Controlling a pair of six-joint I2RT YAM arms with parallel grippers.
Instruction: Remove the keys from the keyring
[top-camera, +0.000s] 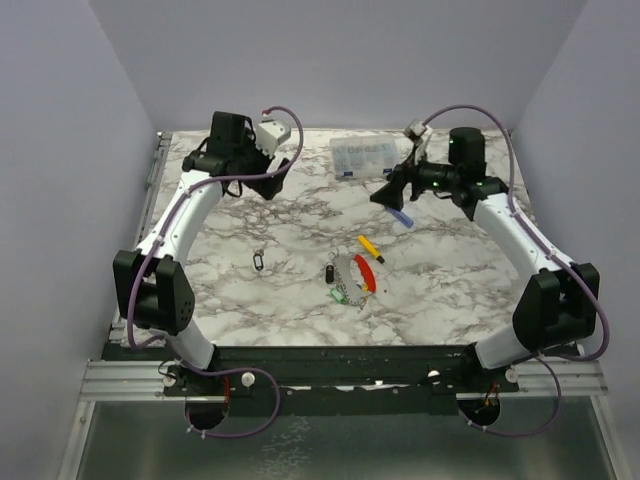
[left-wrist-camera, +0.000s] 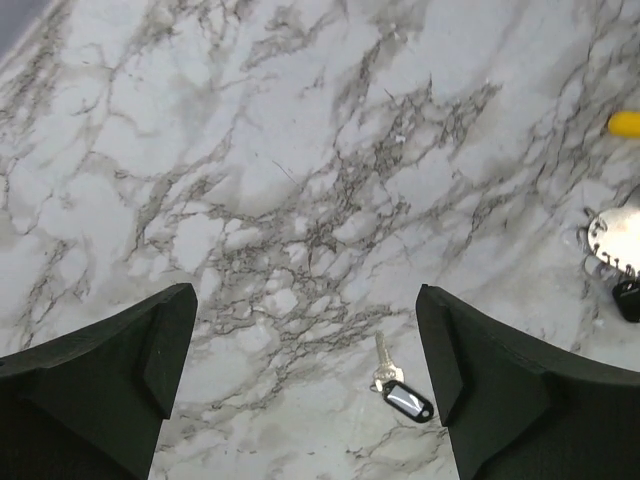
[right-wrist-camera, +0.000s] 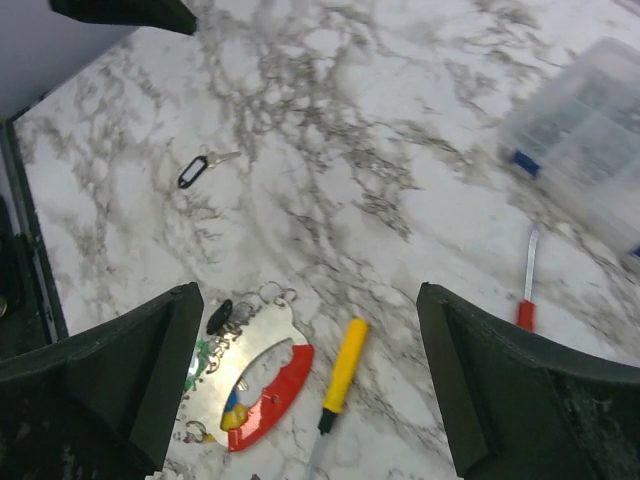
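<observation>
Both tools hang above the marble surface toward its far edge. The left tool (left-wrist-camera: 305, 385) is spread wide with marble and a key with a black tag in view between its fingers (left-wrist-camera: 110, 390). The right tool (right-wrist-camera: 310, 340) is likewise spread and pinches nothing.

The keyring (right-wrist-camera: 268, 372) lies flat about midway across the surface, a little toward the near edge, its red band on the side away from the silvery plate. The keys (right-wrist-camera: 216, 322), one with a black head and one with a green, cluster at the plate's edge. A lone key (left-wrist-camera: 400, 396) with a black tag lies well apart, toward the left edge.

A yellow-handled screwdriver (right-wrist-camera: 342, 366) lies just beside the red band. A blue-handled screwdriver (right-wrist-camera: 524, 300) lies farther toward the far edge, near a clear plastic parts box (right-wrist-camera: 585, 165).
</observation>
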